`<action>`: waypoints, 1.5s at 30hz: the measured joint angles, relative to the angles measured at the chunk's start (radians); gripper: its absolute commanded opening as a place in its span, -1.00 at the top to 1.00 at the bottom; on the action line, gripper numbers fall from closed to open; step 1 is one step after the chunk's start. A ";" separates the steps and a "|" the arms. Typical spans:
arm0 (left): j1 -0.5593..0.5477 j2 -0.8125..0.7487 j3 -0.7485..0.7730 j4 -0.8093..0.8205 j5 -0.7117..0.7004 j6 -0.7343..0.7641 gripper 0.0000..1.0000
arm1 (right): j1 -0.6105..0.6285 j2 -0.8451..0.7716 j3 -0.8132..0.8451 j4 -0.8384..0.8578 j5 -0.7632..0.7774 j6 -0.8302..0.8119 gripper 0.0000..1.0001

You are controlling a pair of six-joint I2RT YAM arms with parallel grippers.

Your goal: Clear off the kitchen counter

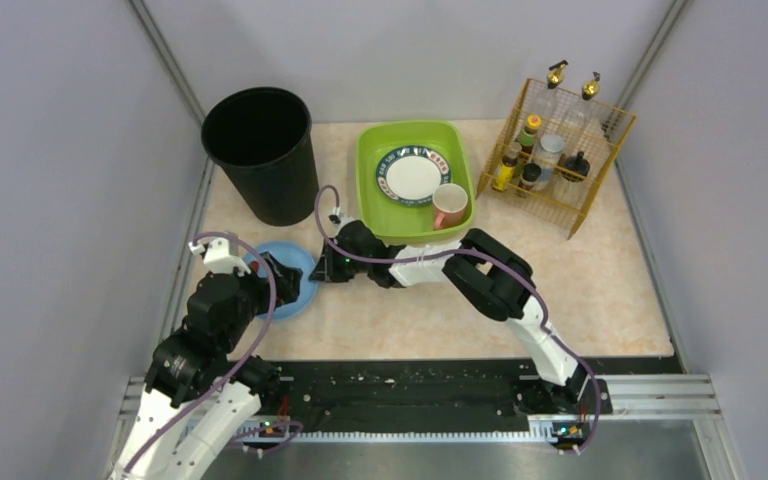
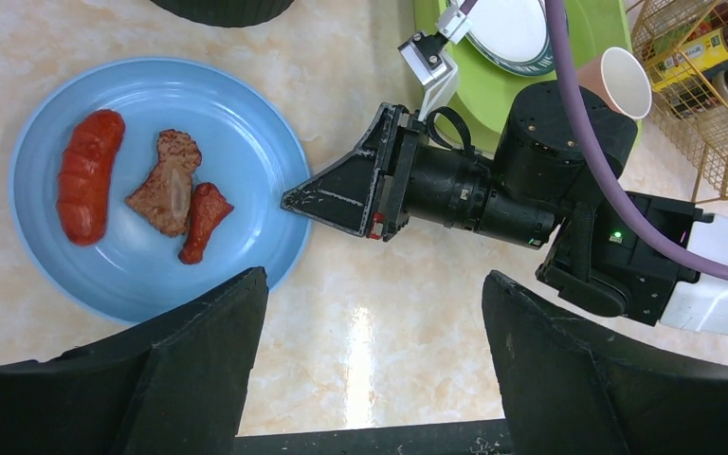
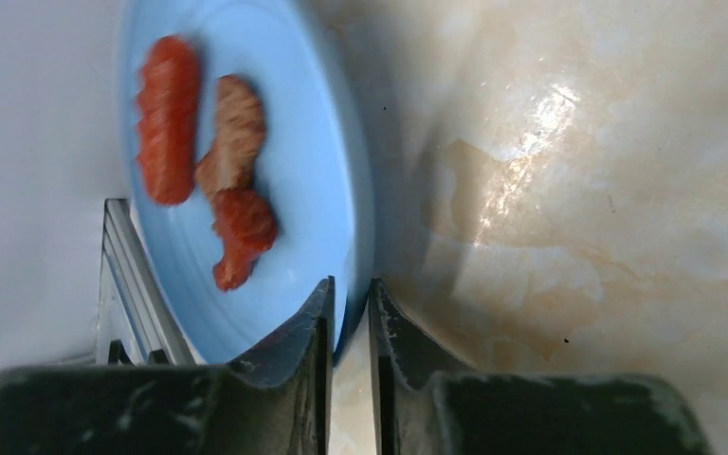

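Spreading beige and faintly speckled under everything else, the kitchen counter fills the floor of the walled work area, from the black rail at the near edge to the back wall. On its left part lies a blue plate holding a red sausage, a brown piece of meat and a smaller reddish piece. The right gripper reaches across, low over the counter, with its fingers nearly together and the plate's right rim pinched in the narrow gap between them. The left gripper hangs above the near side of the plate, fingers spread wide and touching nothing. Behind the plate stands a black bin. Further right a green tub holds a patterned plate and a pink cup. At the far right corner a yellow wire rack carries bottles and jars.
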 measured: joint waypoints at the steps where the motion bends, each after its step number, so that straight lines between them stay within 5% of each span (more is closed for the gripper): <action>1: 0.000 0.000 0.000 0.000 0.000 0.000 -0.75 | 0.000 0.001 0.004 -0.009 0.004 0.001 0.83; 6: 0.000 0.000 0.000 0.000 -0.003 0.004 -0.75 | 0.000 0.001 0.005 -0.034 0.010 -0.006 1.00; 21: 0.000 0.001 0.000 0.000 0.000 0.004 -0.75 | 0.002 -0.056 -0.027 -0.120 0.030 -0.093 1.00; 45: 0.000 0.075 -0.011 0.082 0.167 0.011 -0.98 | -0.087 -0.590 -0.427 -0.314 0.029 -0.290 1.00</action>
